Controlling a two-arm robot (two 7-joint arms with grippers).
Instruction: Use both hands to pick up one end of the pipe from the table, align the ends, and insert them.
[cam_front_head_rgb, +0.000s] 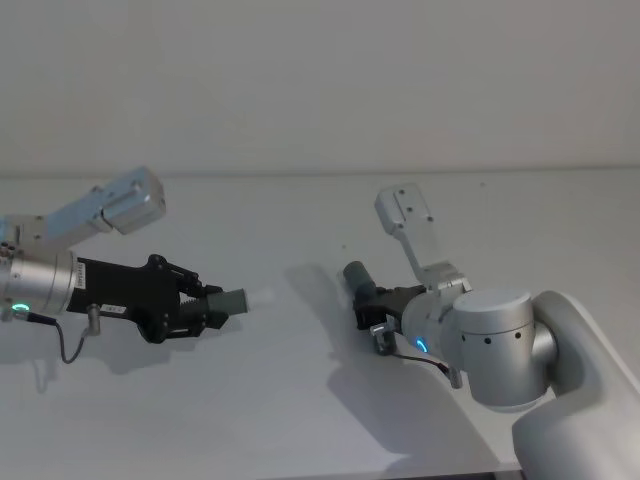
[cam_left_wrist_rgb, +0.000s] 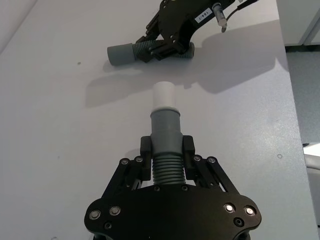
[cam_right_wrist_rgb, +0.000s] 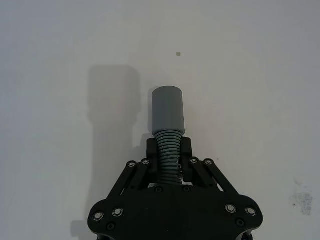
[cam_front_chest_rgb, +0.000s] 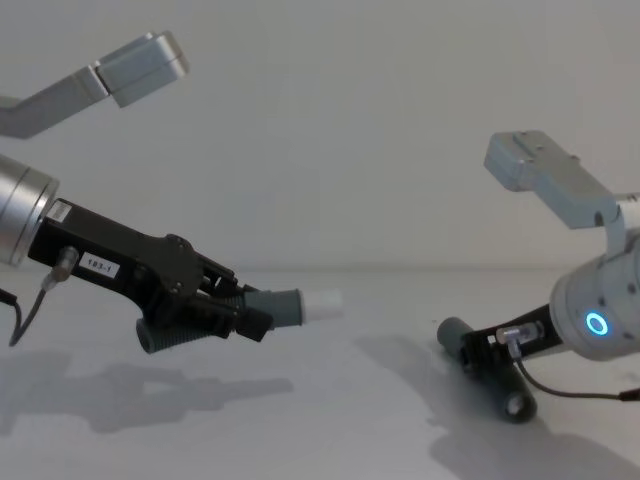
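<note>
My left gripper (cam_front_head_rgb: 210, 305) is shut on the ribbed middle of one pipe piece (cam_left_wrist_rgb: 165, 127) and holds it above the table (cam_front_head_rgb: 300, 400). Its white plug tip (cam_front_chest_rgb: 322, 302) points toward the right arm. My right gripper (cam_front_head_rgb: 375, 305) is shut on the ribbed part of the other pipe piece (cam_right_wrist_rgb: 168, 110), low over the table. That piece's grey open cuff (cam_front_head_rgb: 357, 277) sticks out past the fingers. In the left wrist view the white tip (cam_left_wrist_rgb: 164, 95) lies a short way from the cuff (cam_left_wrist_rgb: 120, 54), and the two are not in line. A clear gap separates the ends.
The white table runs back to a plain light wall. Both arms' wrist cameras (cam_front_head_rgb: 125, 200) (cam_front_head_rgb: 405, 215) jut out above the grippers. A thin cable (cam_front_chest_rgb: 560, 392) hangs from the right wrist near the table.
</note>
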